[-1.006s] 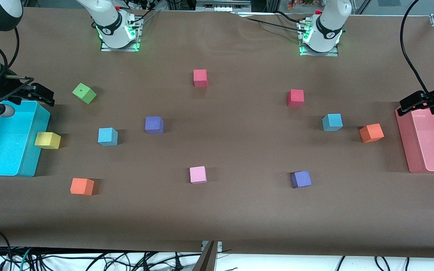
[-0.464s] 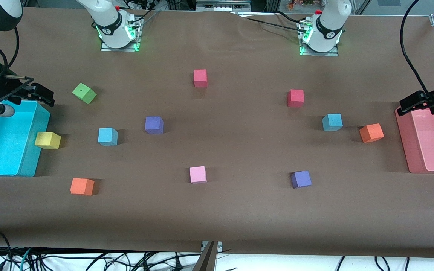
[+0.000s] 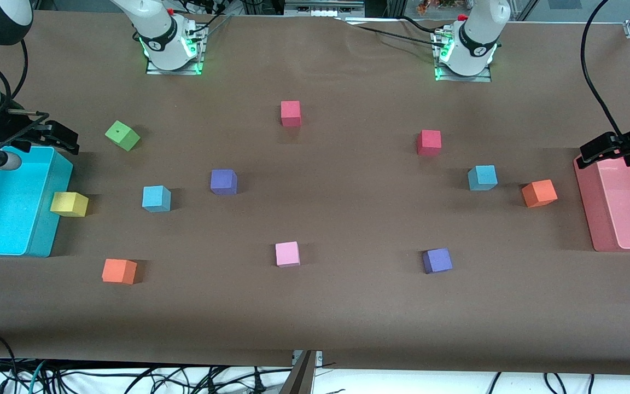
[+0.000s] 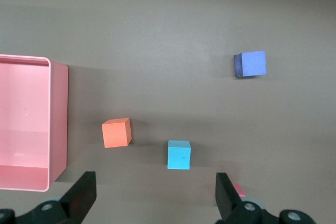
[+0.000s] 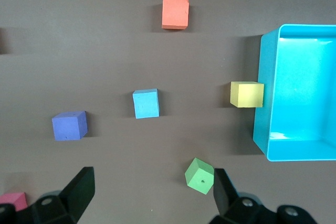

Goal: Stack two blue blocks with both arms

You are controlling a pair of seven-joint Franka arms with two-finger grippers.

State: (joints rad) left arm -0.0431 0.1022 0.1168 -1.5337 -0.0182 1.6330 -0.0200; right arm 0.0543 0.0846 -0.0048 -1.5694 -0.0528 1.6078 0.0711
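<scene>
Two blue blocks (image 3: 156, 198) (image 3: 482, 177) apart among scattered cubes, nothing between; left pincer (image 4: 152, 198) and right pincer (image 5: 152, 195) agape, empty.

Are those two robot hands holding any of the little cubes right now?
No. The left hand and the right hand are both open and empty, up in the air; both blue blocks sit untouched on the table.

Blocks (image 3: 287, 254) spread over the table (image 3: 348, 306), with a bin at each end.
One bin (image 3: 47, 219) lies at the right arm's end, with a block (image 3: 69, 203) against its wall. The other bin (image 3: 585, 208) lies at the left arm's end. The blocks lie singly on the table, apart from one another.
</scene>
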